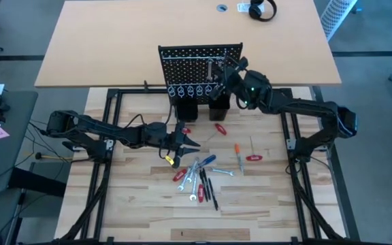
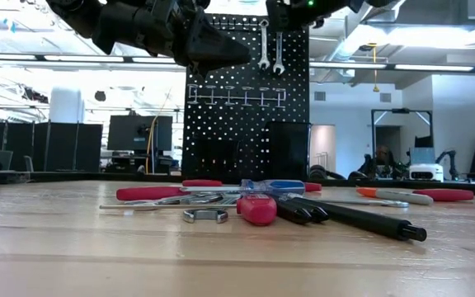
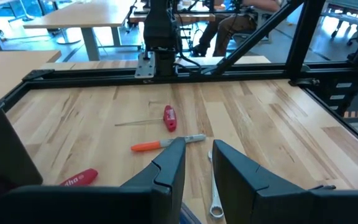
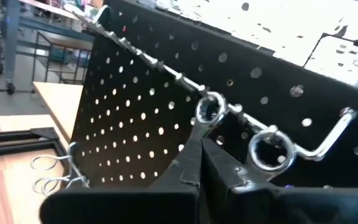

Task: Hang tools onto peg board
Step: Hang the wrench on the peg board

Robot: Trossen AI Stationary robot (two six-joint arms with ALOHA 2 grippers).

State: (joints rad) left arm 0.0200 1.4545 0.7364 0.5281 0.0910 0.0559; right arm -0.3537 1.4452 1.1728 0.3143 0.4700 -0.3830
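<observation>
High view: at upper centre the right gripper (image 1: 224,73), clamped on a silver wrench (image 4: 209,112), works at the peg board (image 1: 189,61); it could slip off the hook if released early. Left gripper (image 1: 188,143) hangs open over the remaining tools (image 1: 199,178)

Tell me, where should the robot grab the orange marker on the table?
Grab the orange marker by its fat grey barrel, coming straight down from above and pinching across it. It lies flat on the table with bare wood on both sides of the barrel. The thin metal shaft would probably slip.
</observation>
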